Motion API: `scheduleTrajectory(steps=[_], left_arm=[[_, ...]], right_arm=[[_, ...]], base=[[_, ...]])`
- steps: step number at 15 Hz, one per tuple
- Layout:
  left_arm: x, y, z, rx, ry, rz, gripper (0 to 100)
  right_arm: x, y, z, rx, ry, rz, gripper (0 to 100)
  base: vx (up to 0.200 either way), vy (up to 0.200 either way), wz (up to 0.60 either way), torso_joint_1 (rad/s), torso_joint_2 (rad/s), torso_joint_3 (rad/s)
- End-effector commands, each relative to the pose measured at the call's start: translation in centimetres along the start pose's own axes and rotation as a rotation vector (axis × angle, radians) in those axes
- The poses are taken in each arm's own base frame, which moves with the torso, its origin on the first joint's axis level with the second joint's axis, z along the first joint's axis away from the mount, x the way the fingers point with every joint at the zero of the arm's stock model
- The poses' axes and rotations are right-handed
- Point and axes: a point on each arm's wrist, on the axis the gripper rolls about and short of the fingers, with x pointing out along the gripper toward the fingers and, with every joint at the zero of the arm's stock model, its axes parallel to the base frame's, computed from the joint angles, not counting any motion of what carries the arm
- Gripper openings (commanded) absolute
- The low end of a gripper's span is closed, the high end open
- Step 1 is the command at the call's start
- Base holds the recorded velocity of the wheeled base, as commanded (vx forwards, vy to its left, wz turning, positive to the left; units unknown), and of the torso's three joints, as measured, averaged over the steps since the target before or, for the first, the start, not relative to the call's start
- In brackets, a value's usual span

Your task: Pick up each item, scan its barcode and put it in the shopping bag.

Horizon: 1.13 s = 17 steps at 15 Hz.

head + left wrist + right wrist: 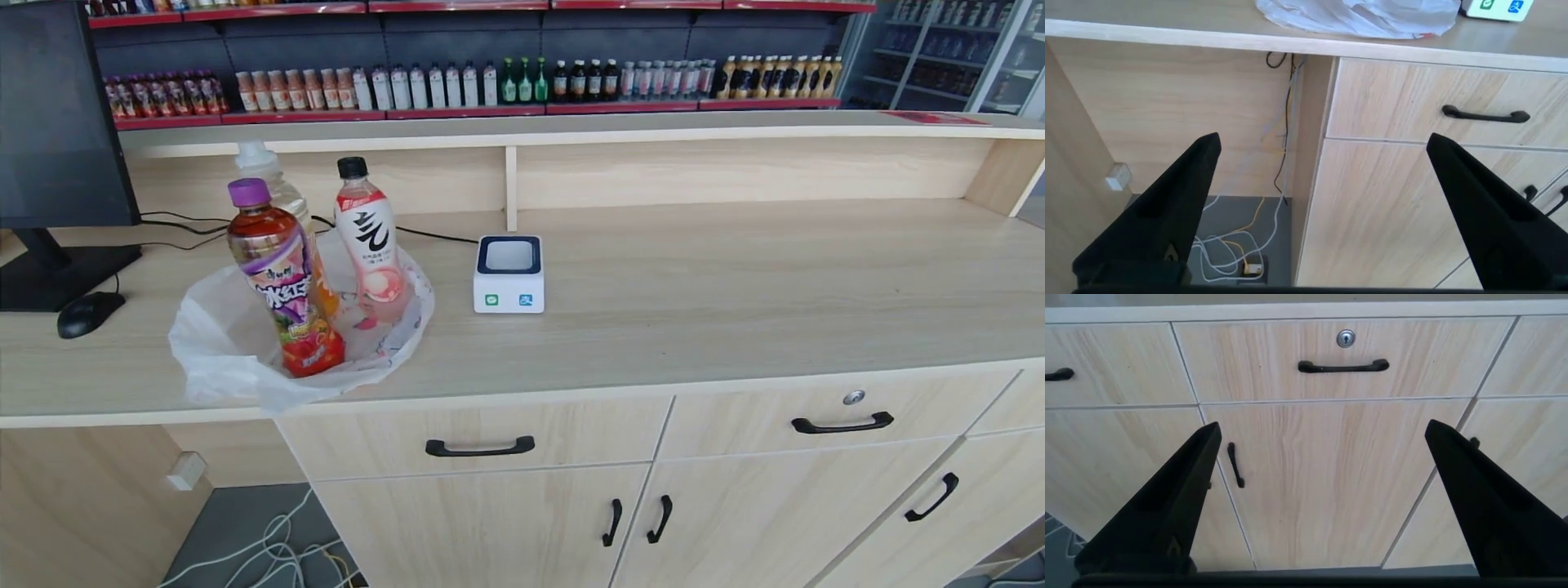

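A white plastic shopping bag [220, 343] sits on the wooden counter [694, 286] at the left, holding three upright bottles. A red tea bottle with a purple cap [282, 282] stands in front, a pink drink bottle with a black cap [369, 241] to its right, and a clear bottle with a white cap [269, 175] behind. A white barcode scanner [509, 273] stands right of the bag. My left gripper [1319, 163] hangs open below the counter edge, facing the cabinet under the bag [1360, 16]. Also below the counter, my right gripper [1323, 453] is open and faces the drawer fronts.
A black monitor [57, 122] and a mouse [88, 314] stand at the counter's far left. Drawers and cabinet doors with black handles [480, 447] line the front. Cables [1241, 245] lie on the floor below. Shelves of bottles [490, 82] run behind the counter.
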Motion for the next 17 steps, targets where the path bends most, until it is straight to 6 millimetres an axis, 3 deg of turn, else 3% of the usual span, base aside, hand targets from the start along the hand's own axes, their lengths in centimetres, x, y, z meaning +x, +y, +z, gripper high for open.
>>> scheduleTrajectory(steps=[1, 7, 17], left_arm=[[0.00, 0.00, 0.02, -0.001, -0.002, 0.001, 100], [0.00, 0.00, 0.02, -0.006, -0.002, 0.000, 100], [0.00, 0.00, 0.02, -0.001, -0.002, 0.000, 100]], right_arm=[[0.00, 0.00, 0.01, 0.000, -0.001, 0.000, 100], [0.00, 0.00, 0.01, -0.005, -0.001, 0.000, 100], [0.00, 0.00, 0.01, 0.001, -0.001, 0.000, 100]], base=[[-0.200, 0.000, 0.00, 0.007, 0.01, 0.002], [-0.200, 0.000, 0.00, -0.004, 0.00, 0.003], [0.000, 0.000, 0.00, 0.000, 0.00, 0.000]])
